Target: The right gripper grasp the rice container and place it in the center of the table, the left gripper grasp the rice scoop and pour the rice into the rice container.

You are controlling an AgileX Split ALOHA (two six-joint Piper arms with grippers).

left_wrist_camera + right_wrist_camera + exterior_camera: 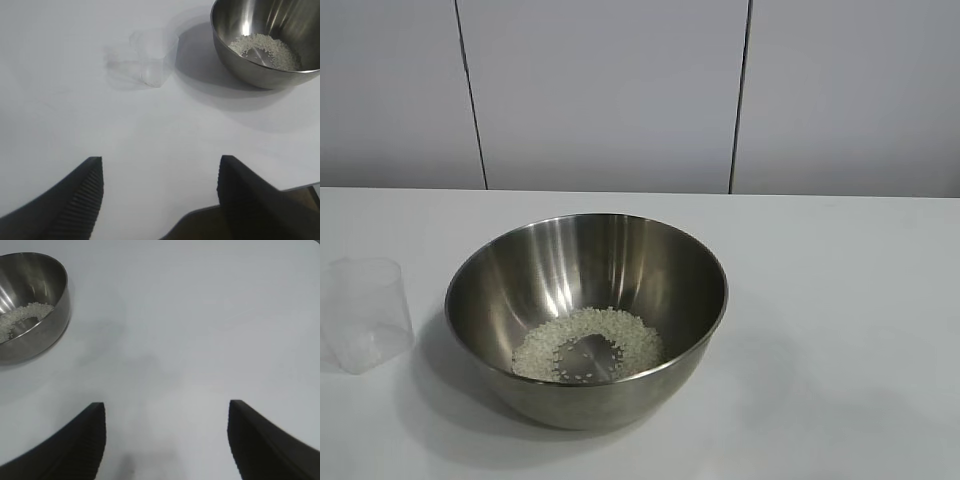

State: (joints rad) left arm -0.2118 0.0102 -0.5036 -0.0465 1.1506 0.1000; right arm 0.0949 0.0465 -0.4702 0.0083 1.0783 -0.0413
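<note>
The rice container (586, 318) stands mid-tabletop (840, 300), rice (588, 345) ringing its bottom. The rice scoop (367, 313) stands upright just beside it, apparently empty. The left tool (160, 180) hangs released, well short of the scoop; the right tool (166, 425), likewise spread and empty, hovers apart from the bowl. Pale wall panels (605, 90) stand behind.

Exterior view: level-high, close, angled down across the table (840, 300) toward a panelled wall (610, 90).
Left wrist view: low over the tabletop, past its own fingers (80, 195).
Right wrist view: likewise low.
Shared by all three: the rice container (520, 290) (235, 47) (50, 320).
</note>
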